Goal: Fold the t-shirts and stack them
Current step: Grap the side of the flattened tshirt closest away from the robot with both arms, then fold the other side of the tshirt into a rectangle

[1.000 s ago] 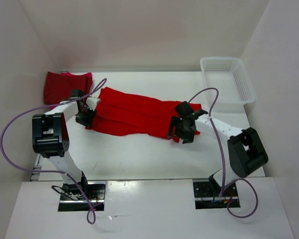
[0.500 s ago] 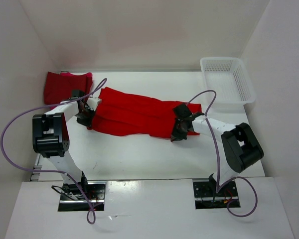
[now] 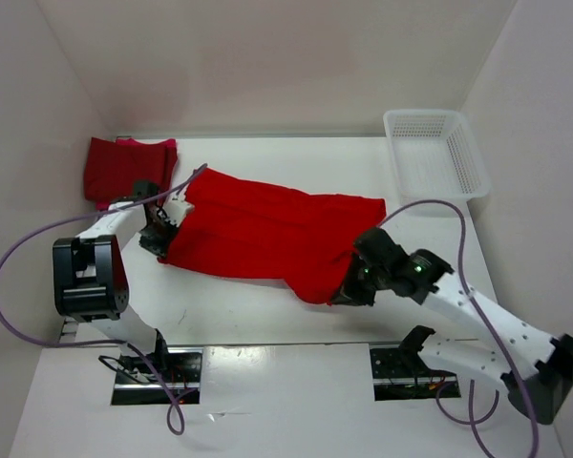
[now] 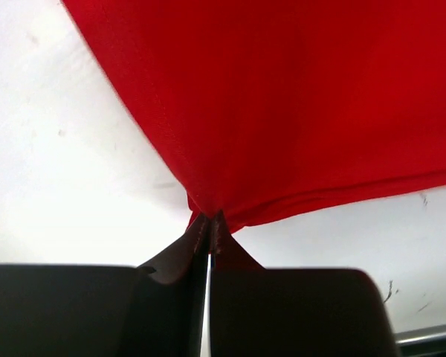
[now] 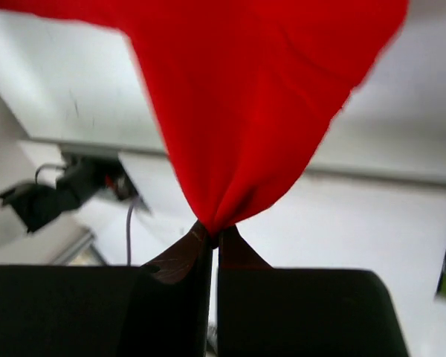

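Step in hand: folding the bright red t-shirt (image 3: 267,234), which lay across mid-table. L gripper (image 4: 208,223) was pinched tight on its left edge, R gripper (image 5: 212,234) likewise on the near-right corner, lifted. Next move, prob.: carry both edges over evenly, then stack on the folded maroon t-shirt (image 3: 124,167).

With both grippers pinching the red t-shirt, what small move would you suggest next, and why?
Probably lift both pinched spots together and carry them toward the far edge, folding the red t-shirt over. The left gripper and right gripper are each shut on its near edge, and the cloth lies spread between them.
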Controlling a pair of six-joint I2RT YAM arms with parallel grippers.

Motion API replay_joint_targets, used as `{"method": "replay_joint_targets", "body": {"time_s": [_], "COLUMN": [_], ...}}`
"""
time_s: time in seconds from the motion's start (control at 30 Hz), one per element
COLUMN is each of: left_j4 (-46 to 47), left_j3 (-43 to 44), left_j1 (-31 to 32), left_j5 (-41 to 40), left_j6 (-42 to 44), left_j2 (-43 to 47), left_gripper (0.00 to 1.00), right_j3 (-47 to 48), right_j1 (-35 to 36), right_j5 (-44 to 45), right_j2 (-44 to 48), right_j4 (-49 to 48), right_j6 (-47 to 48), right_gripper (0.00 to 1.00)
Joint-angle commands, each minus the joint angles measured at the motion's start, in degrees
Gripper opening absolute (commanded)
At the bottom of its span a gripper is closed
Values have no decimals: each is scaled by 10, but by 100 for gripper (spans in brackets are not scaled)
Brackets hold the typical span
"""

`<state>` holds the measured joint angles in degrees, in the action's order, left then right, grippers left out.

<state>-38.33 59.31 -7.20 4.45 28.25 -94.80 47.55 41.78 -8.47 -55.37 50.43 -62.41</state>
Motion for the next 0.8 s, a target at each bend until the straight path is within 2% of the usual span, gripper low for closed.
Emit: {"method": "replay_joint_targets", "body": {"time_s": [0.0,0.1,0.23,0.3,0.43,0.63,0.73,0.77], "left_j4": [-38,-50,-56,-56,-56,-50,-50,-50], "left_j3": [-12,-17,-17,-17,22,105,148,173], "left_j1": [-1,-1,-1,-1,4,18,18,18], "left_j5": [-40,-62,-69,-60,-36,-64,-74,-74], "left_j6": [28,34,34,34,34,45,51,51], "left_j2": [41,56,67,67,67,24,-15,-25], "left_gripper": [0,0,0,0,0,0,0,0], "right_j3": [-13,-13,-25,-31,-31,-31,-31,-31], "right_j1": [20,20,20,20,20,20,-19,-51], "right_j5": [-37,-46,-57,-48,-35,-7,-7,-7], "right_j2": [94,162,185,172,76,-2,-22,-40], "right_j4": [139,192,193,173,123,62,44,34], "right_j6": [-95,-114,-123,-110,-65,-16,25,53], "right_gripper": [0,0,0,0,0,0,0,0]}}
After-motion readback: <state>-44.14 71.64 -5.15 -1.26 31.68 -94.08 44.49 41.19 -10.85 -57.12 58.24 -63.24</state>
